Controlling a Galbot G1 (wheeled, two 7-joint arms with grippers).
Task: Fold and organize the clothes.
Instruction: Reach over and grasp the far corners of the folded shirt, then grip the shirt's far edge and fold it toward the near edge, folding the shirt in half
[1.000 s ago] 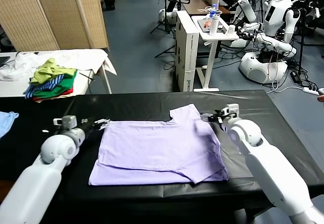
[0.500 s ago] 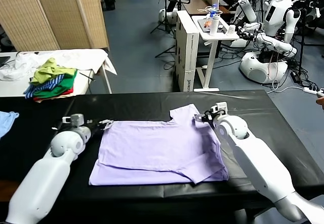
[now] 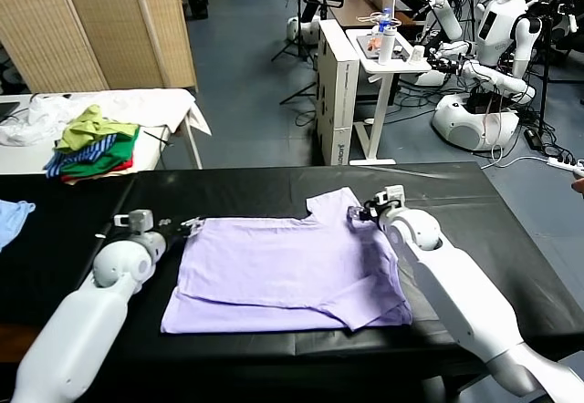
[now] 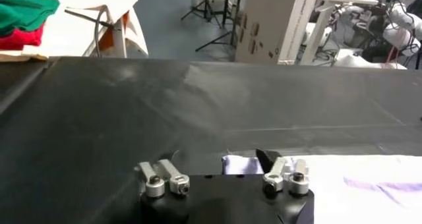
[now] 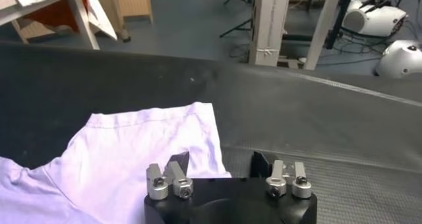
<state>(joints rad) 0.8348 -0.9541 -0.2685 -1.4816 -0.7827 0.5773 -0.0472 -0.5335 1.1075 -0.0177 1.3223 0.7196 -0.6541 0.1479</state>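
Observation:
The pale lavender T-shirt (image 3: 283,266) lies flat on the black table (image 3: 246,184), its lower part folded over and one short sleeve (image 3: 330,204) pointing to the far side. My left gripper (image 3: 187,225) is open, low at the shirt's far left corner. In the left wrist view that corner (image 4: 241,164) lies between the spread fingers of the left gripper (image 4: 217,166). My right gripper (image 3: 360,213) is open at the right edge of the sleeve. In the right wrist view the sleeve (image 5: 151,146) reaches in between the fingers of the right gripper (image 5: 219,163).
A heap of green, striped and red garments (image 3: 91,143) sits on a white table at the back left. A light blue cloth (image 3: 11,216) lies at the black table's left edge. A white cart (image 3: 351,84) and other robots (image 3: 484,66) stand beyond the table.
Both grippers have moved down toward the shirt: the left one at the far left corner, the right one at the sleeve edge. The shirt has not moved.

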